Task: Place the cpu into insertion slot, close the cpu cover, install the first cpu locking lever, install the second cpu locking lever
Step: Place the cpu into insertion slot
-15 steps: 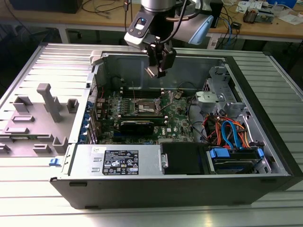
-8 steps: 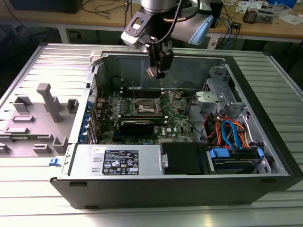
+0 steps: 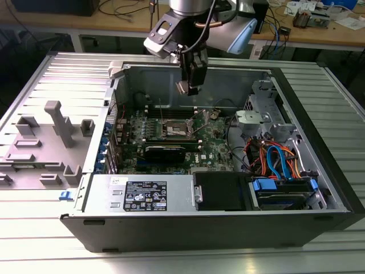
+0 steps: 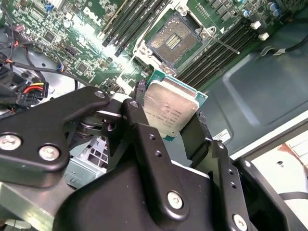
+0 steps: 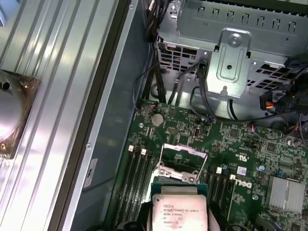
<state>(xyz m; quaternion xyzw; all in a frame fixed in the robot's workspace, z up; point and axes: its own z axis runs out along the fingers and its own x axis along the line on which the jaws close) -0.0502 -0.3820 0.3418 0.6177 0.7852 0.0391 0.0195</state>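
cpu (image 4: pixel 172 109) | gripped in hand (image 4: pixel 169 111) | held above open insertion slot (image 4: pixel 174 41)

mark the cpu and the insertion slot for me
cpu (image 4: pixel 172 113), second wrist view, centre of its silvery lid.
insertion slot (image 4: pixel 174 41), second wrist view, dark centre of the socket.

Matte-black pincer (image 4: pixel 169 108) links — round silver screw heads (image 4: pixel 49 152); silver-grey wrist tube (image 3: pixel 191 5); pale-blue joint cap (image 3: pixel 242 34)

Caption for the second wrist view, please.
End effector grips the cpu, held clear of the empty insertion slot on the motherboard.
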